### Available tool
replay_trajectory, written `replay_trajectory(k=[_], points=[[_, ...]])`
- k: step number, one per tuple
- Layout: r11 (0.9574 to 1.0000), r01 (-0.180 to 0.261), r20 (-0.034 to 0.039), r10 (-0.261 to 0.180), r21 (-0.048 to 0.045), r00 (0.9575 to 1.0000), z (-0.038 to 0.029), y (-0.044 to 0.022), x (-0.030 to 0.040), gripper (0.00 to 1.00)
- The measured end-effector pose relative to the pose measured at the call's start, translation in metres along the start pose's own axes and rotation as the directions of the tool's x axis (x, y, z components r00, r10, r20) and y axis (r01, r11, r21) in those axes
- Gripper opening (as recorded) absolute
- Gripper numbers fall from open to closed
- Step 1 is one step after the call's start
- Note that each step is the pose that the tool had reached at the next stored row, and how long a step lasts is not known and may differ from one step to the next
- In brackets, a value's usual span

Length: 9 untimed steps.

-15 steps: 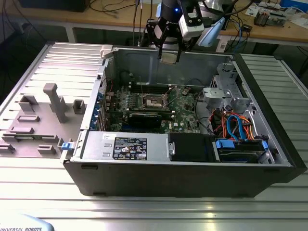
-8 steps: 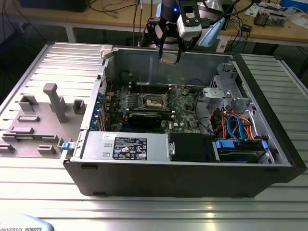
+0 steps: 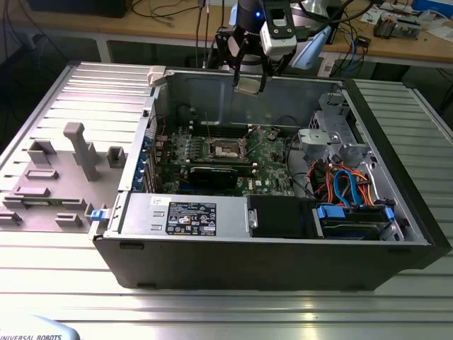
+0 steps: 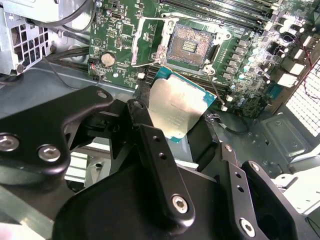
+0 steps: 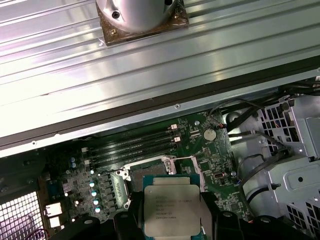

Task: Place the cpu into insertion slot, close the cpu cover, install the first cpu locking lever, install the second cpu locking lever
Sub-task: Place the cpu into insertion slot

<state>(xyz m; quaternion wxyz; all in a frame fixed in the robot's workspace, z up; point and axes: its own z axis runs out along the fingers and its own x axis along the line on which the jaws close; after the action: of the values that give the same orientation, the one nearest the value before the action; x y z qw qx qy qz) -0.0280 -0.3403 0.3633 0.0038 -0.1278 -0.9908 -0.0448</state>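
The robot's black two-fingered gripper (image 3: 251, 76) hangs over the far wall of an open dark-grey desktop computer case (image 3: 283, 262). Its fingers are closed on the cpu (image 3: 249, 86), a small flat square chip with a silvery-grey metal top. In both wrist views the chip (image 4: 175, 107) (image 5: 171, 207) sits clamped by two opposite edges between the black fingers (image 4: 150, 135), its green border showing round the metal lid. Lines of dark print are stamped on that lid.

The chip is in the air, well apart from the insertion slot (image 3: 228, 149), a square socket with a dark centre and silver rim on the green motherboard (image 3: 272, 166). In the second wrist view the socket (image 4: 192, 46) lies bare, and the cpu cover (image 4: 162, 45), a thin silver frame plate with a window cut-out, stands raised at one side of it.

Inside the case, a black label with white print (image 3: 191, 214) is stuck on the silver power supply box, beside a white sticker. The case rests on a ribbed grey metal table (image 3: 396, 106).
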Motion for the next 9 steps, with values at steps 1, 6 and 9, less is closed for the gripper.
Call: replay_trajectory(k=[1, 6, 9], points=[[1.0000, 0.000, 0.0000, 0.000, -0.0001, 1.0000, 0.0000, 0.0000, 0.0000, 0.54], [0.9999, -0.012, 0.0011, 0.012, -0.0003, 0.9999, 0.0000, 0.0000, 0.0000, 0.54], [0.9986, -0.052, 0.0050, 0.052, 0.0003, 0.9986, 0.0000, -0.0001, 0.0000, 0.54]])
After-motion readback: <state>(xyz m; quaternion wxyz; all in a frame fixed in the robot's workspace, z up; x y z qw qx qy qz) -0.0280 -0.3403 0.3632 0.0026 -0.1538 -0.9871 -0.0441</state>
